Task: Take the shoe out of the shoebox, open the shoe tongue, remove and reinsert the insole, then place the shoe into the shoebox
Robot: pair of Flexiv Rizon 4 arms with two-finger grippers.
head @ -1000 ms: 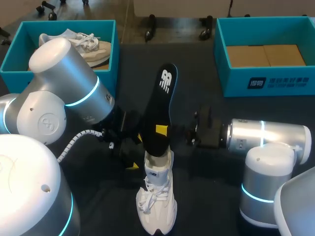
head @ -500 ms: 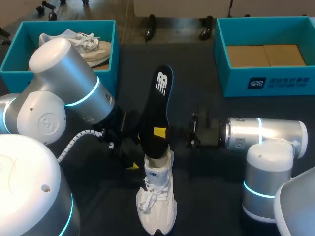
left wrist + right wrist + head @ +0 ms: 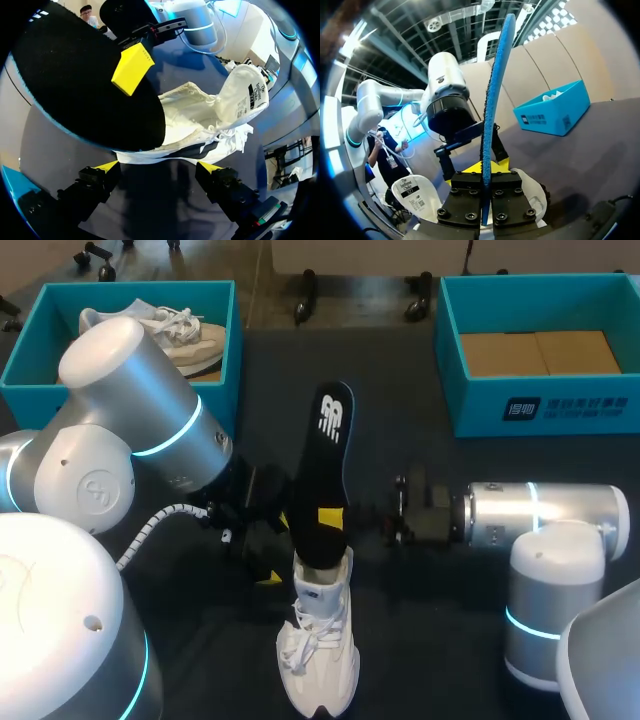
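Your right fingers (image 3: pixel 501 165) are pinched flat on the black insole (image 3: pixel 325 470), which stands on edge with its lower end just above the white shoe (image 3: pixel 320 650) on the counter (image 3: pixel 400 390). Your left fingers (image 3: pixel 106 166) are spread wide just beside the shoe, gripping nothing. The insole looks thin and limp, so pushing down from this high pinch will likely buckle or fold it at the collar rather than slide it toward the toe, and with nothing bracing the shoe that push could tip or skid it.
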